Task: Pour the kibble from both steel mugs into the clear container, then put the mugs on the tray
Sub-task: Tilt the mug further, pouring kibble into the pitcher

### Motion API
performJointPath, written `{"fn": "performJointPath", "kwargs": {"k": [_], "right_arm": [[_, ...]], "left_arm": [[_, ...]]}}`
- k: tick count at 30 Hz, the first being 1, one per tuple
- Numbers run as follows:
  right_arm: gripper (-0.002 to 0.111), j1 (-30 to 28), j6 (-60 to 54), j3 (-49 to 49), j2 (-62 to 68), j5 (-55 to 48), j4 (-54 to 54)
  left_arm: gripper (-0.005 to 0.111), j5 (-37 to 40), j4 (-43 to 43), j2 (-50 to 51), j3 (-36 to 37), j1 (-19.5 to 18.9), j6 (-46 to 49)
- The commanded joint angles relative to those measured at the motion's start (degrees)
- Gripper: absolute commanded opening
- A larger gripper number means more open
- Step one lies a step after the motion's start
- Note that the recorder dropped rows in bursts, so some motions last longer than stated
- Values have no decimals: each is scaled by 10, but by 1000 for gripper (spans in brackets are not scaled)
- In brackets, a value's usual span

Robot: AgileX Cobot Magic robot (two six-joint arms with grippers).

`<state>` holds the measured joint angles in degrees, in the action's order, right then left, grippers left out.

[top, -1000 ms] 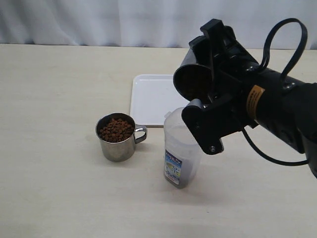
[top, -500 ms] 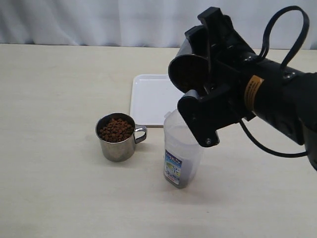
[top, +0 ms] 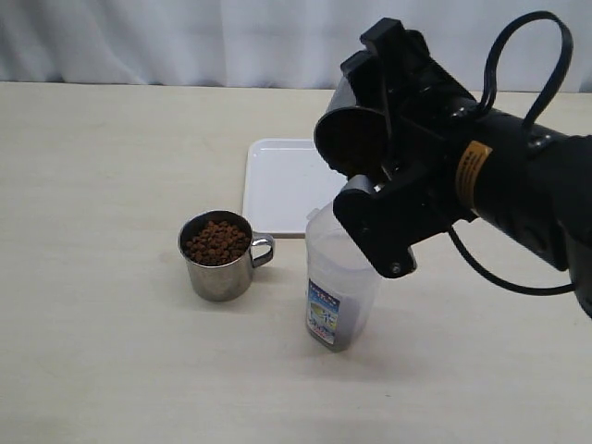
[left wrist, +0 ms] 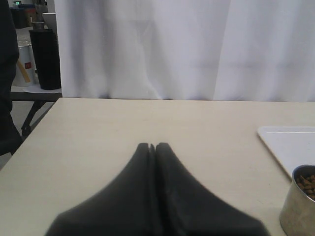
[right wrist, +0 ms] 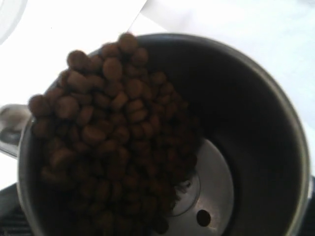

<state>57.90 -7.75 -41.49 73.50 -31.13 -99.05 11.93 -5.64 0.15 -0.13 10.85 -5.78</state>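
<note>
The worktop (top: pixel 102 351) or tray (top: pixel 282 185), upper centre, could catch strays: the container (top: pixel 339 298), centre, has a narrowish mouth, and the tilted mug (top: pixel 354 141) pinched in the right jaws above it holds kibble (right wrist: pixel 108 132) massed at its lip. Left jaws pressed together.

clear container (top: pixel 339 289) rim behind arm (top: pixel 518 194), tray (top: pixel 280 185) partly hidden

Kibble (right wrist: pixel 113 147) reddish-brown; steel mug (right wrist: pixel 221 172) shiny silver; tray (top: pixel 282 185) white; clear container (top: pixel 340 277) translucent, label (top: pixel 323 313) blue.
</note>
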Motion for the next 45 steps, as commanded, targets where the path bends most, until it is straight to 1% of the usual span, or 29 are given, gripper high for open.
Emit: {"fn": "performJointPath", "kwargs": {"k": [1,13,22,28,45], "right_arm": [[4,2,-25,-4,-2,-2,-9],[4,2,-32,-4,-2,-2,-9],[4,2,-60,-5,-2,-2,-9],[4,2,-75,-5,-2,15,-9],[4,2,-78,-5,-2,-6,-9]], "left_arm": [[0,-7,2,-1,1,4,3],[0,-7,2,-1,1,4,3],[0,-7,2,-1,1,4,3],[0,-7,2,-1,1,4,3],[0,-7,3,-1,1,4,3]]}}
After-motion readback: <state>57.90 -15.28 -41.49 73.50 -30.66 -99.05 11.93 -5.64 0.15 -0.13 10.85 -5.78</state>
